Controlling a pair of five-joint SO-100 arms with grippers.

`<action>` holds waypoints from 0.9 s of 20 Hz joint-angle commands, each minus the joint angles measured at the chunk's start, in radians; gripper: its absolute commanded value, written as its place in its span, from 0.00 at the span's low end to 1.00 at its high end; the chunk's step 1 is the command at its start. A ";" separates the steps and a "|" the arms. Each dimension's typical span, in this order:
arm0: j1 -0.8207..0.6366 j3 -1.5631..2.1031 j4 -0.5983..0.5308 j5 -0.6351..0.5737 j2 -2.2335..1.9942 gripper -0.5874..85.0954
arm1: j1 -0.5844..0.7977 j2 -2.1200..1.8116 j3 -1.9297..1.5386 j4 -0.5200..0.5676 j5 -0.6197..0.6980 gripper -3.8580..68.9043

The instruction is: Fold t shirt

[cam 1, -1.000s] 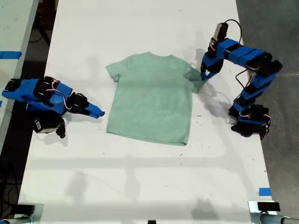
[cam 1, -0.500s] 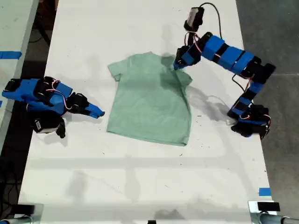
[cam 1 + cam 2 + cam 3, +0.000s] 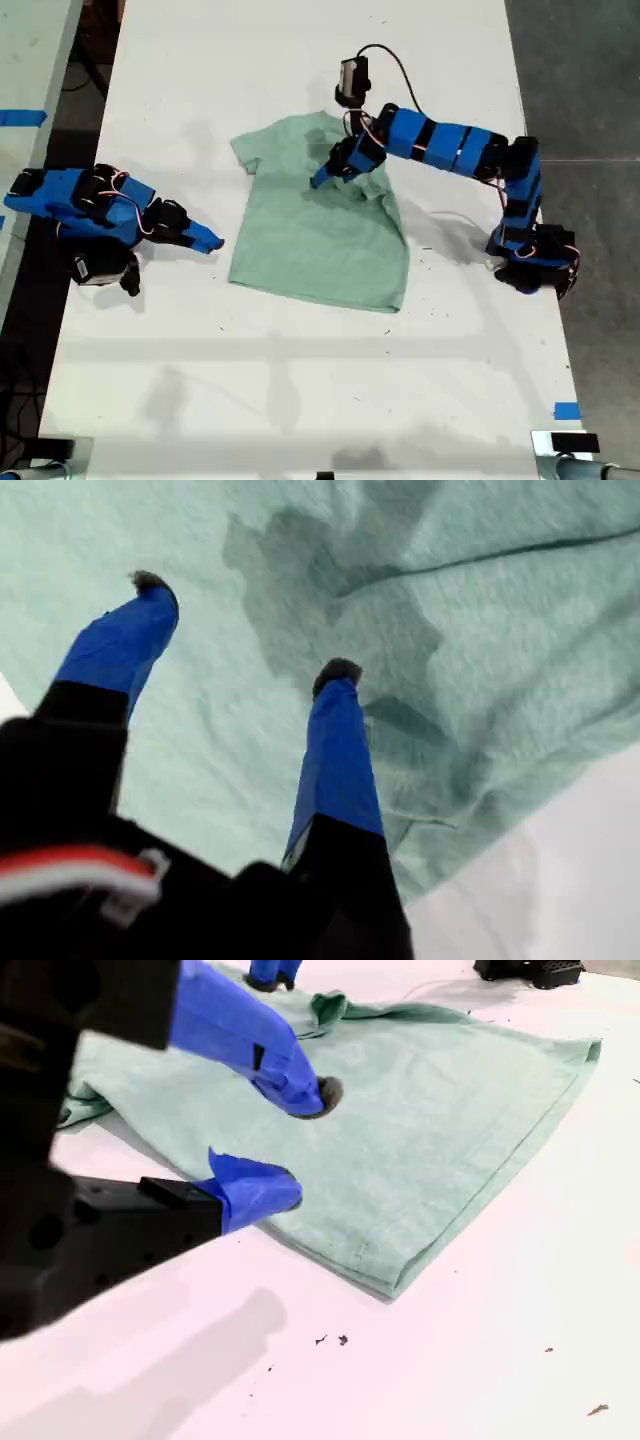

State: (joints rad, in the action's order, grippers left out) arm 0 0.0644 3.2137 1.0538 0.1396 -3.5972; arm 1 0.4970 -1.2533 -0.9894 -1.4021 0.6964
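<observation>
While my first gripper (image 3: 320,181) hung with jaws parted, grasping nothing, the tee (image 3: 315,230) lay spread directly beneath it, one sleeve folded inward. My second gripper (image 3: 212,241) was also parted, the tee's side edge just ahead.

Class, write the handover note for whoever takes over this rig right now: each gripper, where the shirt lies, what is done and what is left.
My first gripper: fingers open, over the t shirt, holding nothing.
My second gripper: open, hanging above the table beside the shirt's edge at the exterior view's left.
Shirt: mid-table, mostly flat.
Done: the sleeve at the exterior view's right is folded in over the chest, bunched.
Left: the other sleeve, then the body folds.
</observation>
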 commanded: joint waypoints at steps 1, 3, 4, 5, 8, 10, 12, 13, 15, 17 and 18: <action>0.009 0.008 0.003 0.003 -0.005 0.14 | 0.040 -0.330 0.009 -0.158 -0.011 0.10; 0.009 0.008 0.003 0.003 -0.005 0.14 | 0.012 -0.609 -0.149 -0.245 -0.064 0.06; 0.009 0.008 0.003 0.003 -0.005 0.14 | -0.035 -0.764 -0.276 -0.247 -0.100 0.06; 0.009 0.008 0.003 0.003 -0.005 0.14 | -0.097 -0.914 -0.426 -0.227 -0.141 0.06; 0.009 0.008 0.003 0.003 -0.005 0.14 | -0.195 -1.364 -1.048 -0.069 -0.244 0.06; 0.009 0.008 0.003 0.003 -0.005 0.14 | -0.222 -1.743 -1.465 0.049 -0.287 0.06; 0.009 0.008 0.003 0.003 -0.005 0.14 | -0.259 -2.066 -1.786 0.069 -0.313 0.06; 0.009 0.008 0.003 0.003 -0.005 0.14 | -0.262 -2.218 -1.924 0.035 -0.327 0.06; 0.009 0.008 0.005 0.003 -0.005 0.14 | -0.256 -2.258 -2.102 0.060 -0.328 0.06; 0.009 0.008 0.005 0.003 -0.005 0.14 | -0.290 -2.258 -2.082 0.051 -0.341 0.06; 0.009 0.008 0.005 0.003 -0.005 0.14 | -0.282 -2.258 -2.091 0.044 -0.368 0.06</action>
State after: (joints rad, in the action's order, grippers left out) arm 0 0.0644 3.2137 1.0584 0.1396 -3.5972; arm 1 0.2117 -3.4883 -3.0342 -1.3698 0.3712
